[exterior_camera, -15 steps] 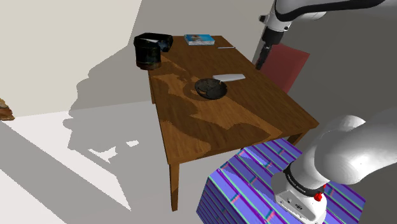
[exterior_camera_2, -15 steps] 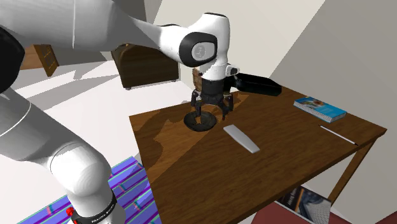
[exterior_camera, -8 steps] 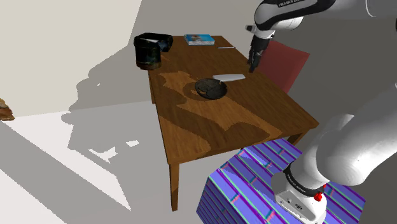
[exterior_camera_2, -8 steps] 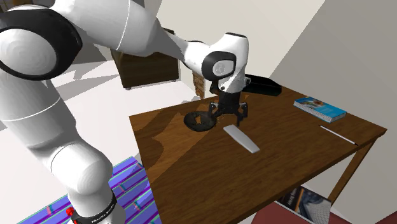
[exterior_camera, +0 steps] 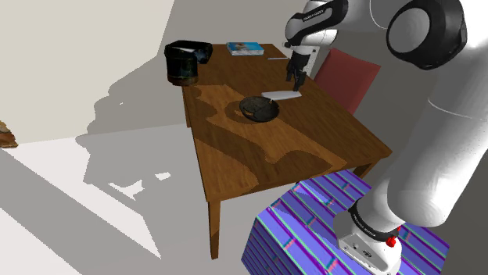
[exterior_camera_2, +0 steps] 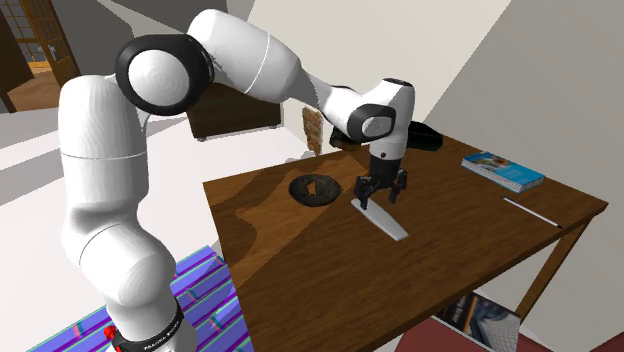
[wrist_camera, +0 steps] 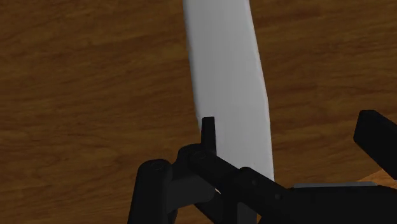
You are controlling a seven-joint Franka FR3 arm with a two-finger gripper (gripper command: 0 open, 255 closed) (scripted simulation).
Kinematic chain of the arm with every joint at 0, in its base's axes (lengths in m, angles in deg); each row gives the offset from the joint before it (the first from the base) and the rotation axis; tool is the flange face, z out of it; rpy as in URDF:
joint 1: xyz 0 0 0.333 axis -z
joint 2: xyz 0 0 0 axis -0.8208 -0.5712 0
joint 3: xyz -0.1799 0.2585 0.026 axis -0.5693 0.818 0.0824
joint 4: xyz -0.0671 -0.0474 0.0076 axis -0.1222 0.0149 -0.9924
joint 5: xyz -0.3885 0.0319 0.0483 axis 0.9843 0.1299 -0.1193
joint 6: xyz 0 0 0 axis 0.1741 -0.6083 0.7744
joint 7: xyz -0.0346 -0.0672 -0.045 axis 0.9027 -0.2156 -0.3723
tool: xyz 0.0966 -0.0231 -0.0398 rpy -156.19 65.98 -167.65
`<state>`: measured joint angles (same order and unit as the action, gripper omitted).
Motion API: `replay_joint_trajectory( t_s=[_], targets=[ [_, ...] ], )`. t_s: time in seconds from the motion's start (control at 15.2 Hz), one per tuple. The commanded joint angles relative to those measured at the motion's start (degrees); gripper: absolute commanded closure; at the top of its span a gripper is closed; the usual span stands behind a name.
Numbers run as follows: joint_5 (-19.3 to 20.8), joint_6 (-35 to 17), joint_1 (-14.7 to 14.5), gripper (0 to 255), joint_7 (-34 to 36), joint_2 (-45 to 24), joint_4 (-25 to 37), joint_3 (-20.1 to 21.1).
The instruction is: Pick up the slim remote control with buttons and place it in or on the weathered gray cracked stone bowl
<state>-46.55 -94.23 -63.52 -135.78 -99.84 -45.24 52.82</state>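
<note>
My pincer (exterior_camera_2: 381, 192) hangs just over the slim pale-grey remote (exterior_camera_2: 380, 217), at its end farther from the bowl (exterior_camera_2: 314, 188), fingers spread wide & clasping nothing. In the wrist view the remote runs lengthwise away from me. One finger (wrist_camera: 208, 132) stands at its long edge, the other is well off past the far edge w/ bare wood showing between. Can't tell if that first tip touches it. The remote lies flat on the wooden table (exterior_camera: 258, 156), just beside the dark shallow bowl w/ a thin gap, and nearer the table edge that faces the red chair (exterior_camera: 353, 78). Bare wood runs from the bowl down to the corner by my striped stand (exterior_camera: 313, 226). At the far end a black tub (exterior_camera: 186, 62) sits on one corner, w/ a book (exterior_camera: 245, 48) & a thin white stick (exterior_camera: 278, 58) near the back edge, all well apart from me.
</note>
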Motion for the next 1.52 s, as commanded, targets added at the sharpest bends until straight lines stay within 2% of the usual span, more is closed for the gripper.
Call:
replay_joint_trajectory(
  t_s=[0.0, 0.13, 0.59, 1.12, 1.19, 1.45],
  targets=[
    [-2.1, -0.6, 1.1, 0, -5.3, -4.4, 3.2, 1.4],
    [-3.0, -0.6, 2.0, 0, -7.9, -6.9, 5.4, 2.4],
    [-4.8, -5.3, 2.6, 0, -9.1, -9.7, 3.2, 3.4],
    [-4.8, -5.3, 2.6, 0, -9.1, -9.7, 3.2, 3.4],
    [-4.8, -5.3, 2.6, 255, -9.1, -9.7, 3.2, 3.4],
    [-4.8, -5.3, 2.6, 255, -9.1, -9.7, 3.2, 3.4]
  ],
)
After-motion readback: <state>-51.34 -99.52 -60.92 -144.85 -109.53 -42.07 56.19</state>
